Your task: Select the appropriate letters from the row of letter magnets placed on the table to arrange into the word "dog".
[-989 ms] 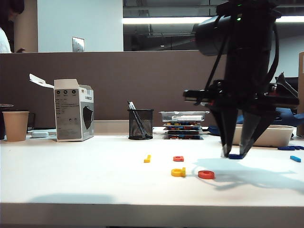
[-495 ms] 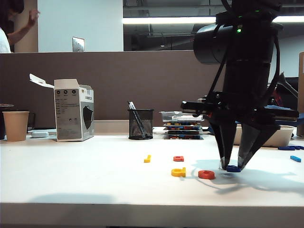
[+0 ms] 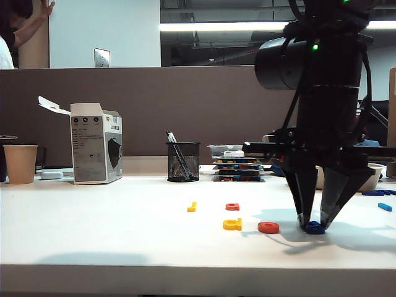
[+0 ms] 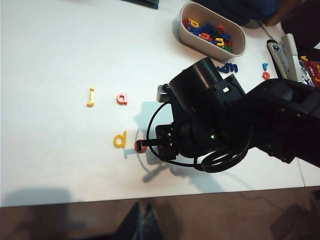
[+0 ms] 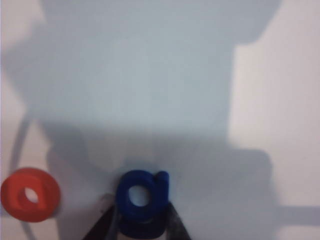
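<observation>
Table: a wide, plain white tabletop [image 3: 93, 229] filling the lower half of the exterior view.
Right gripper: black two-finger gripper [image 3: 315, 224] at the lower right of the exterior view, pointing straight down, its tips at the table surface.
Right gripper grip: the fingers pinch the dark blue plastic letter "g" [image 3: 315, 228] between them; in the right wrist view the same letter [image 5: 142, 197] sits at the bottom centre with the dark fingertips on either side of it.
Red-orange ring letter "o": flat on the table [image 3: 268, 228], just to the left of the held blue letter and apart from it; it shows at the lower left of the right wrist view [image 5: 30, 194].
Yellow letter "d": flat on the table [image 3: 232, 224], left of the ring, lower centre of the exterior view.
Squarish red-orange letter: behind the yellow "d" [image 3: 232, 206], a little farther up the frame.
Thin yellow stick-like letter: left of the squarish one [image 3: 192, 206], near the centre.
Left gripper: only its dark, blurred fingertips show, at the bottom of the left wrist view; the left wrist view looks down from above on the right arm and the table.
White oval tray: holds many mixed coloured letters [image 4: 239, 49], upper right of the left wrist view.
Background: a black mesh pen cup [image 3: 183, 161], a paper cup [image 3: 20, 163] and a grey-white carton [image 3: 96, 143] along the back edge.
</observation>
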`<action>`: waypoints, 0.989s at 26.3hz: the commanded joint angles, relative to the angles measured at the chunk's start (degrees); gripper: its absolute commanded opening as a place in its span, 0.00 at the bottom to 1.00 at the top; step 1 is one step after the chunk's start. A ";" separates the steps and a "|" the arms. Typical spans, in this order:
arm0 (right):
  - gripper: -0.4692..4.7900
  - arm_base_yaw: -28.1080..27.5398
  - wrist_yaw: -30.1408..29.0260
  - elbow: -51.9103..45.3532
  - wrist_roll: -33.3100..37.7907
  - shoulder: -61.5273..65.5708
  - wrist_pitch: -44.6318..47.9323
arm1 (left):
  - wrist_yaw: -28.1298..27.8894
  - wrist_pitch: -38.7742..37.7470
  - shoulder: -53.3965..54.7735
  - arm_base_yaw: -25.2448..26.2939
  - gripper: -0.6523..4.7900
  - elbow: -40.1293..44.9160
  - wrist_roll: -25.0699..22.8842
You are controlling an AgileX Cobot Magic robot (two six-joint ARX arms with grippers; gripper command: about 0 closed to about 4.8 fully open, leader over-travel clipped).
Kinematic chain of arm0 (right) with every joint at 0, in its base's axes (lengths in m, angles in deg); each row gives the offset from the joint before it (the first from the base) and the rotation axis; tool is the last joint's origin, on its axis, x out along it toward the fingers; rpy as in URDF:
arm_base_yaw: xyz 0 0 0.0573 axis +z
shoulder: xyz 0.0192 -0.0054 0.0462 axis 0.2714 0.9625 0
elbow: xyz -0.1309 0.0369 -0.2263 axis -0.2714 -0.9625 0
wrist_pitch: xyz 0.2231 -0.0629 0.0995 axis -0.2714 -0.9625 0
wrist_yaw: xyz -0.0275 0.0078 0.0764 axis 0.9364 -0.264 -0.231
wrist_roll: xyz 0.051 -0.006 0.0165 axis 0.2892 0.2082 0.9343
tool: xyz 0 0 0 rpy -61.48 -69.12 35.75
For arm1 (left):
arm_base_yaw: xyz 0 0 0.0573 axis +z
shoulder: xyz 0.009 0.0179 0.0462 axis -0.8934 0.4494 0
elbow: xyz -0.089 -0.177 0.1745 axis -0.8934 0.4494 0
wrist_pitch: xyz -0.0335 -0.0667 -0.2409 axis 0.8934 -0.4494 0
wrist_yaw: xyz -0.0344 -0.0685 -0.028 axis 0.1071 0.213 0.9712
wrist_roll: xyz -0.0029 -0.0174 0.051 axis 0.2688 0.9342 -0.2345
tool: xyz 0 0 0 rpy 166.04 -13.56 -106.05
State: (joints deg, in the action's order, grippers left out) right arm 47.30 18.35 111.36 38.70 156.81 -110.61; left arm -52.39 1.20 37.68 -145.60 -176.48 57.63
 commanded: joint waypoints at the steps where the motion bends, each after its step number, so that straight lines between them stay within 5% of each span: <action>1: 0.29 0.02 -0.61 -0.39 0.20 -0.24 0.17 | -0.37 0.15 -0.11 -0.09 0.11 -0.07 -0.04; 26: 0.42 -0.04 -1.03 -0.20 0.20 -3.96 1.73 | -0.39 0.15 -0.11 -0.09 0.11 -0.07 -0.04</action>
State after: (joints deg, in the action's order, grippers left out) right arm 47.30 17.49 111.01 38.83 153.90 -109.54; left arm -52.39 1.20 37.68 -145.60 -176.48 57.63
